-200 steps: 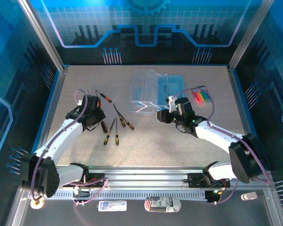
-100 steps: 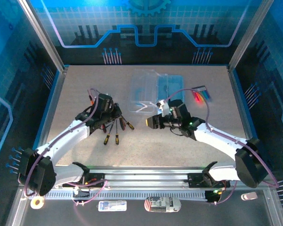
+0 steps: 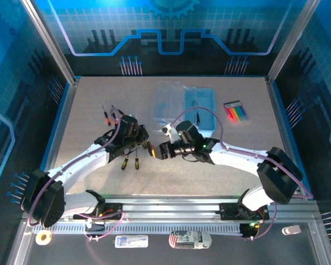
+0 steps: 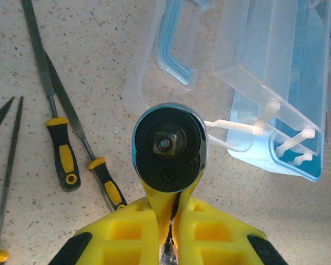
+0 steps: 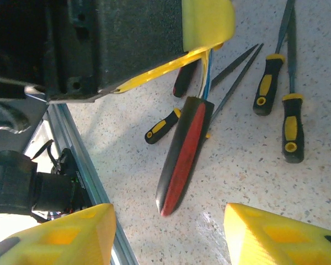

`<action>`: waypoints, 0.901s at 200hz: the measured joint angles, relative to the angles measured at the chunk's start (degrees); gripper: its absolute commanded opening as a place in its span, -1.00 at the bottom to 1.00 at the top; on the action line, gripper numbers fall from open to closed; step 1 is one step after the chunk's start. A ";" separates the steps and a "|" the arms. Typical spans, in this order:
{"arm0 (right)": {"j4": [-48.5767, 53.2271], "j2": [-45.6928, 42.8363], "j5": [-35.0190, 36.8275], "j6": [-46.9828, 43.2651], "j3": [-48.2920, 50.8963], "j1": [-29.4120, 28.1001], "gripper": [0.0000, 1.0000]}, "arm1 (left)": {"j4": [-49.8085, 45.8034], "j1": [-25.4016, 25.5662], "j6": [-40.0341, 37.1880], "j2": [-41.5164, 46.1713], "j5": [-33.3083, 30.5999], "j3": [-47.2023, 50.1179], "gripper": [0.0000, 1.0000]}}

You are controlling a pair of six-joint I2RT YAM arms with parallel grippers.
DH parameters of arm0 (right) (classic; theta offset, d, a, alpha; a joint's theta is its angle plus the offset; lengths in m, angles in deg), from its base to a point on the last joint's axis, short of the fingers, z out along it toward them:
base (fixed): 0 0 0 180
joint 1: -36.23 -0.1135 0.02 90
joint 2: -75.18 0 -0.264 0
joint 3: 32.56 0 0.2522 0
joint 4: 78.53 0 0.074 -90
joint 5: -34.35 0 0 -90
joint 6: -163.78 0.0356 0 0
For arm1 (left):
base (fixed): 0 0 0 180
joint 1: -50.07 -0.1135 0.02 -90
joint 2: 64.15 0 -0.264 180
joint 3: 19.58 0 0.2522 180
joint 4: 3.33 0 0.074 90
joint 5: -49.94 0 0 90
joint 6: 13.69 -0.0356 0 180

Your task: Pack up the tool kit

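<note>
**A:** Where's the ratchet (image 4: 168, 146) just now?

**B:** Clenched in the left fingers (image 4: 154, 215). The two yellow pads are pinched on its neck, right below the round head. The head pokes out past the tips with its square drive facing the left wrist camera.

**A:** And the handle end?

**B:** In the right wrist view the black-and-red handle (image 5: 185, 154) slants down out of the left arm's fingers. Its tip ends just above the gap between the right fingers (image 5: 83, 234).

**A:** Have those got hold of it?

**B:** No, they're released, spread wide with one pad on either side of the tip. I can see bare tabletop (image 3: 99, 99) between each pad and the handle.

**A:** So the two arms are meeting?

**B:** Nearly nose to nose in the overhead view, at the middle of the tabletop. The left fingers (image 3: 145, 144) and the right fingers (image 3: 163, 150) are very close together.

**A:** The case?

**B:** The case (image 3: 185, 102) sits farther back, a clear half beside a blue half. From the left wrist it lies beyond the ratchet head and to its right (image 4: 287, 94).

**A:** Anything loose?

**B:** Files with black-and-yellow handles (image 4: 60, 160) lie flat beside and under the ratchet. A small set of coloured pieces (image 3: 235, 111) lies right of the case.
</note>
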 measured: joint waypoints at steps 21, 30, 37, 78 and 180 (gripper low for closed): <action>-0.90 2.49 -0.26 0.87 -1.62 -0.13 0.04 | 0.76 0.52 0.46 -0.35 0.24 0.22 -0.88; -1.33 3.32 -0.37 1.22 -2.12 -0.13 0.02 | 1.46 0.74 0.79 -0.39 0.35 0.59 -0.88; -1.55 3.91 -0.44 1.57 -2.47 -0.13 0.00 | 2.01 0.85 1.07 -0.39 0.59 1.01 -0.88; -2.16 6.73 -0.37 2.95 -3.32 -0.13 -0.11 | 2.80 1.01 1.88 -0.39 1.07 2.67 -0.87; -4.44 9.70 -0.20 5.68 -3.54 -0.20 -0.52 | 3.74 1.01 1.88 -0.39 0.87 3.04 -0.87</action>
